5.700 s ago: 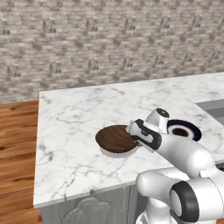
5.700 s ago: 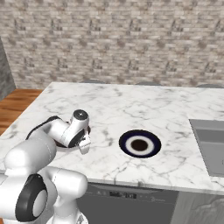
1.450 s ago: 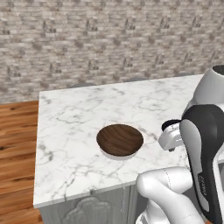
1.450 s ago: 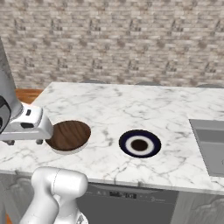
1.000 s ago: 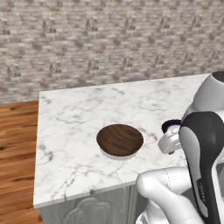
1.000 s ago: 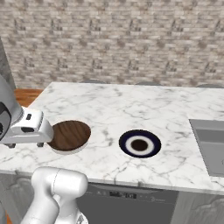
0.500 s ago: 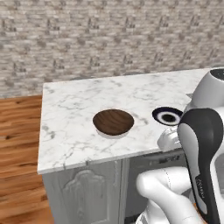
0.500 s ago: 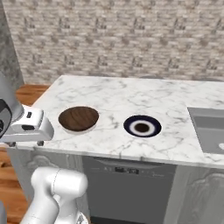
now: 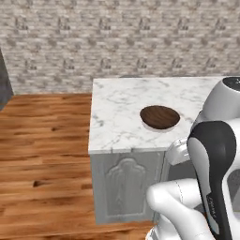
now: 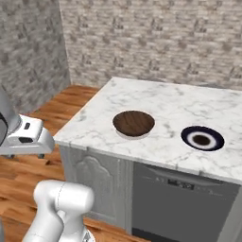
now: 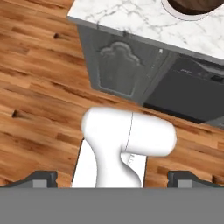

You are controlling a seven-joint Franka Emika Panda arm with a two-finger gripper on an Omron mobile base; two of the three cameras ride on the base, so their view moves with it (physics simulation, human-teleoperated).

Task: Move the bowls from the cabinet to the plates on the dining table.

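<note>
While the gripper (image 11: 112,178) is spread wide and empty, the brown bowl (image 10: 133,123) near the dining table's (image 10: 160,106) edge could be knocked off by an arm swing.

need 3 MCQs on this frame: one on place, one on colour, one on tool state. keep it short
1. Where does the wide dark brown wood-grain bowl sit?
A) on the whitish plate on the white marble dining table
B) on the floor
C) on the navy plate

2. What colour is the bare round plate?
A) red
B) dark navy blue
C) green

3. What state is the tool in?
A) shut on a bowl
B) shut, empty
C) open, empty

Key: 1 A, a pale rim shows under the bowl; 2 B, a navy ring on the marble; 3 C, the fingertips stand far apart with nothing between.
</note>
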